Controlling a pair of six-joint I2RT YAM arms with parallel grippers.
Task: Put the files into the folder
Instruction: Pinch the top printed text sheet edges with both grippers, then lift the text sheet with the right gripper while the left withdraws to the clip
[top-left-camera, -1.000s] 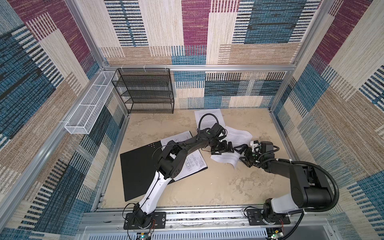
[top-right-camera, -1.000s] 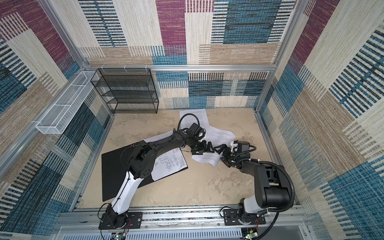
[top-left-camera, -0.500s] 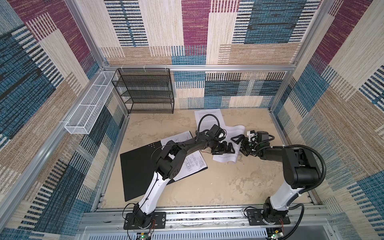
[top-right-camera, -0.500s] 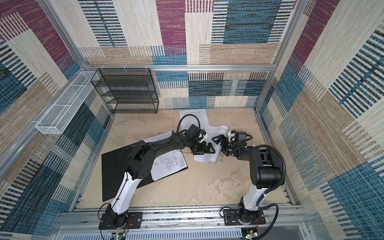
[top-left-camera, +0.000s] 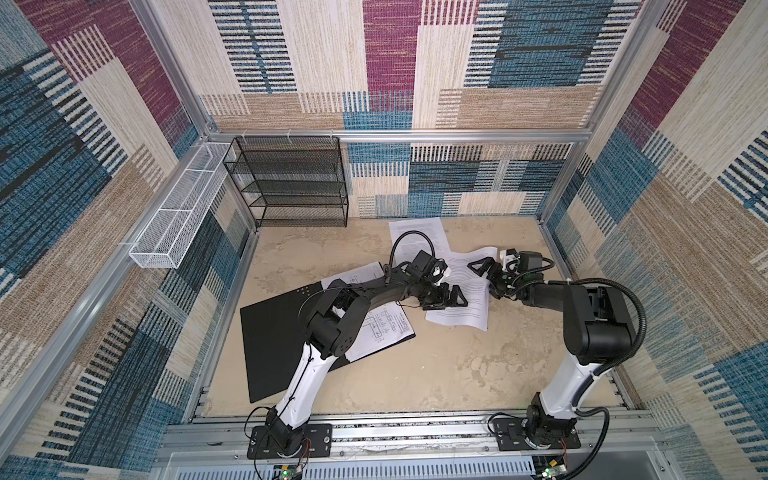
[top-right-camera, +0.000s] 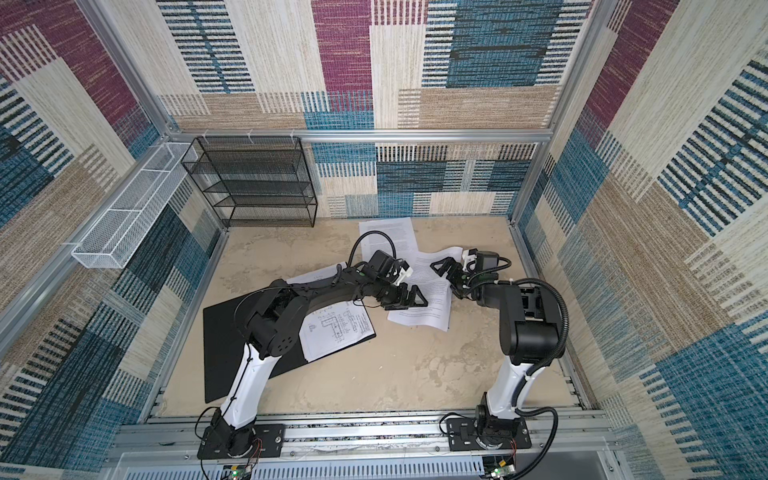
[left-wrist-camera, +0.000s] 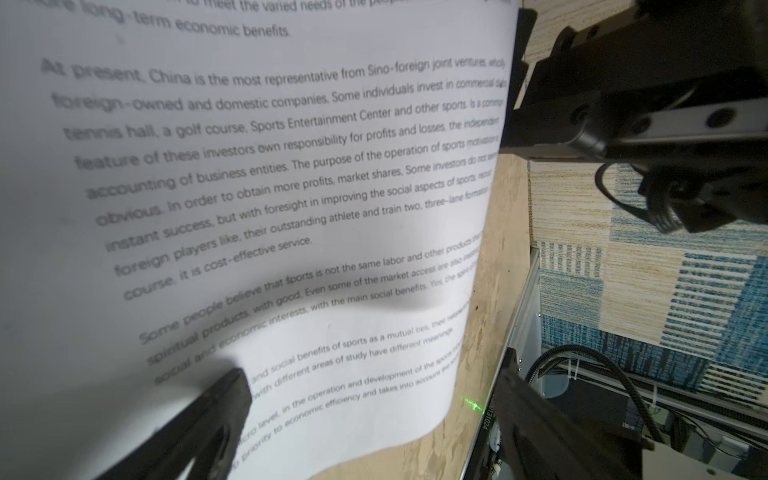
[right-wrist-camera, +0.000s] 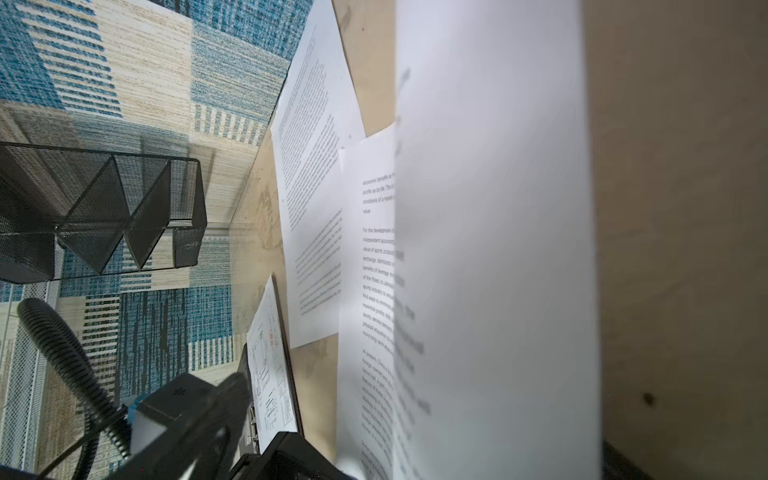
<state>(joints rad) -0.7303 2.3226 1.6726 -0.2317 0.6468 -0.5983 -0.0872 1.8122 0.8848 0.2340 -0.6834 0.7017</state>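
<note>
Where the folder lies open on the left half of the table, you see only its black inner face in both top views, flat and slightly askew. On its right-hand leaf rests the drawing sheet, white with thin line diagrams and partly hidden under the left arm.

Two more files lie off the folder. The middle text sheet is just right of it, with its far right corner curled up. The back text sheet lies near the rear wall, and the two overlap at a corner.

Your left gripper sits over the middle sheet's left edge, fingers spread wide and nothing pinched. Your right gripper is spread just as wide at that sheet's right side and grips nothing you can see.

Only the left wrist view lets you read the print: "At present, China is the most representative from Sino-foreign joint ventures", "Sports Entertainment Center" and "Some people believe that sports is not the same labor". One finger lies over the paper there.

The right wrist view adds a red mark on the drawing sheet, a metal clip beside it, and blurred white paper rising close to the lens. The top views show the drawing's lines, but its lettering is too small to read.
</note>
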